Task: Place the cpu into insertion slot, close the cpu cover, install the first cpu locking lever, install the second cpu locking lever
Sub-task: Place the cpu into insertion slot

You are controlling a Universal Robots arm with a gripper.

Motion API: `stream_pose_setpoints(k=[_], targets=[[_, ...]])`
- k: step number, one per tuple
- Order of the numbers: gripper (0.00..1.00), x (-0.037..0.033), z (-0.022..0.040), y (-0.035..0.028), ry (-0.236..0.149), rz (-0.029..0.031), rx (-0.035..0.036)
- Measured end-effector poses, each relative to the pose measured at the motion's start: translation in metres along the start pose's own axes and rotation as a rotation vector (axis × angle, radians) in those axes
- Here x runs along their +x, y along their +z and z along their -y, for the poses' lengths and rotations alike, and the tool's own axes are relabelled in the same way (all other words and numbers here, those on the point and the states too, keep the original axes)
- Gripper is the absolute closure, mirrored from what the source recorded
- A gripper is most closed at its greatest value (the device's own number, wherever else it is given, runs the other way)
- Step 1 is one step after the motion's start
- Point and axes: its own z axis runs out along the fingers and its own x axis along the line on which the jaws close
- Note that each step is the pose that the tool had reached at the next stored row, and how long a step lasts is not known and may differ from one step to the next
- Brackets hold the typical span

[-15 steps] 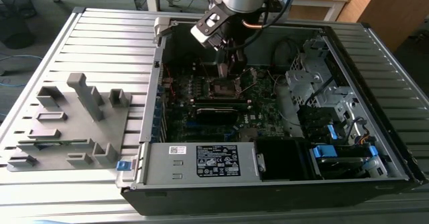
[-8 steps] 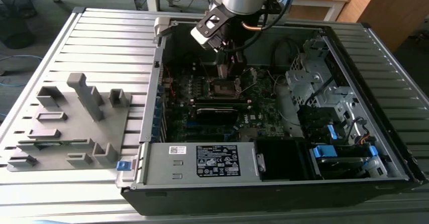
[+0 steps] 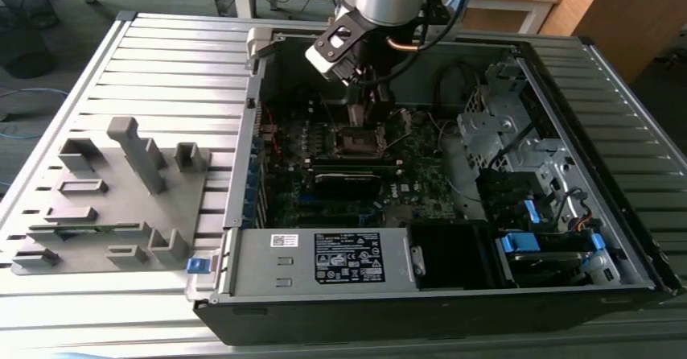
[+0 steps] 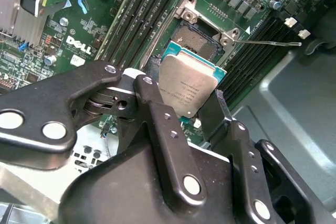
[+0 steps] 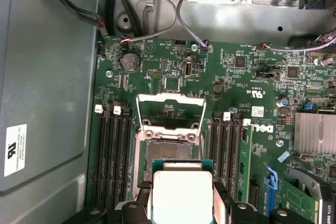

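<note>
**CPU gripped over the open socket**

The gripper (image 4: 181, 95) clamps the cpu (image 4: 190, 80) by its edges, just above the insertion slot (image 5: 167, 153). In the exterior view it sits at 12 o'clock from the slot. The cpu cover (image 5: 169, 97) stands swung open

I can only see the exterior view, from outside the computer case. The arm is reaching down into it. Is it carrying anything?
Observer: Yes. In the second wrist view the gripper is shut on the cpu, with a finger at each side.
Operator: Is the lid over its socket open?
Observer: Yes. In the first wrist view the cpu cover stands swung open beyond the insertion slot, whose dark centre is bare.
</note>
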Motion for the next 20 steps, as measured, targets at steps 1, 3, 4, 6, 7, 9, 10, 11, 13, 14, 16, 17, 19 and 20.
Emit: stream_pose_setpoints(k=[1,3,4,6,7,9,10,11,13,14,16,17,19,20], targets=[[0.46,0.0003,0.0000,0.0002,0.000,-0.0004,0.0000],[0.46,0.0009,0.0000,0.0010,0.000,-0.0009,-0.0001],[0.46,0.0013,0.0000,0.0015,0.000,-0.0008,-0.0001],[0.46,0.0027,-0.0003,0.0026,0.000,-0.0006,0.0001],[0.46,0.0033,-0.0007,0.0031,0.000,-0.0006,0.0000],[0.46,0.0043,-0.0014,0.0047,0.000,-0.0008,-0.0001],[0.46,0.0045,-0.0016,0.0059,0.000,-0.0009,-0.0001],[0.46,0.0047,-0.0016,0.0073,0.000,-0.0008,0.0000],[0.46,0.0051,-0.0016,0.0111,0.000,-0.0007,0.0000],[0.46,0.0053,-0.0016,0.0129,0.000,-0.0008,0.0000],[0.46,0.0056,-0.0016,0.0160,0.000,-0.0008,-0.0001],[0.46,0.0057,-0.0016,0.0171,0.000,-0.0007,0.0000],[0.46,0.0058,-0.0016,0.0178,0.000,-0.0005,0.0001],[0.46,0.0058,-0.0016,0.0180,0.000,-0.0005,0.0001]])
